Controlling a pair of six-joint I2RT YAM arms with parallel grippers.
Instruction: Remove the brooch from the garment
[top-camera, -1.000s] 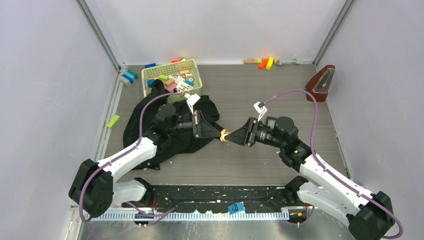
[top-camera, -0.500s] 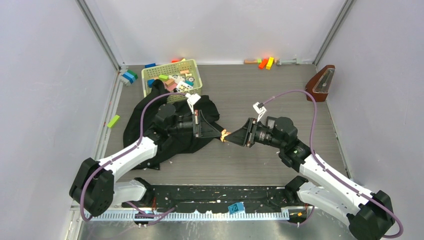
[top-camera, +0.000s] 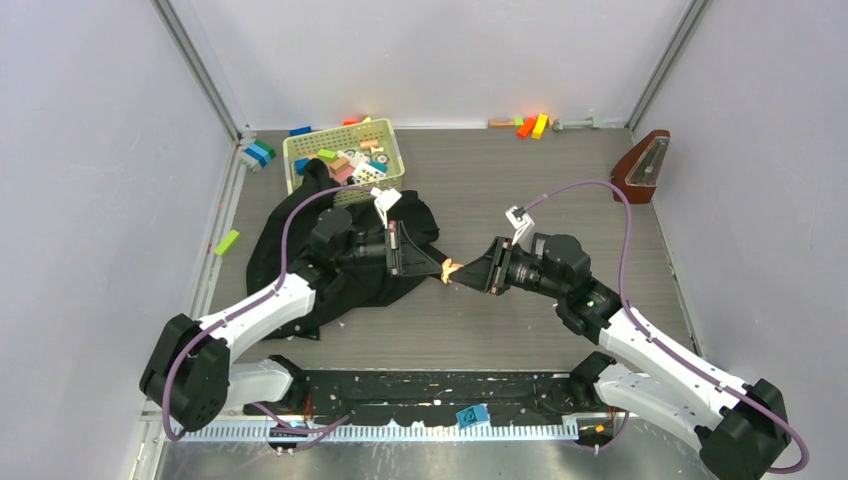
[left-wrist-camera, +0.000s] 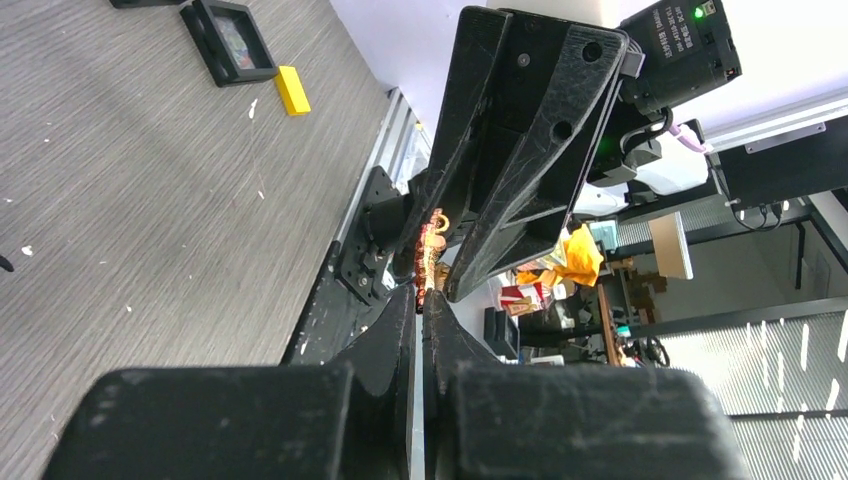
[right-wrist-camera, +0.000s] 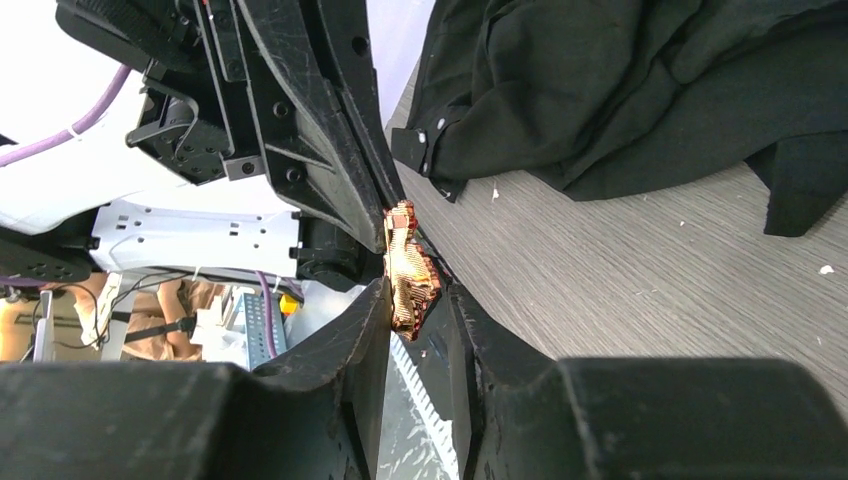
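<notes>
Orange-red brooch (top-camera: 449, 269) hangs mid-table, pinched by the closed left gripper (top-camera: 440, 267). The right gripper (top-camera: 463, 279), at its three o'clock, straddles it, but I cannot tell if it grips. The garment (top-camera: 262, 250) lies apart at nine o'clock. Only the right arm has nudged closer, so the brooch is off and a handover seems unfinished.

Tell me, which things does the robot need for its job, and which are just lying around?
For the job: the brooch, at the tips of the left gripper and the right gripper; the garment.
Just lying about: the basket of toy bits; the blocks by the back wall; the green block; the brown wedge.
</notes>
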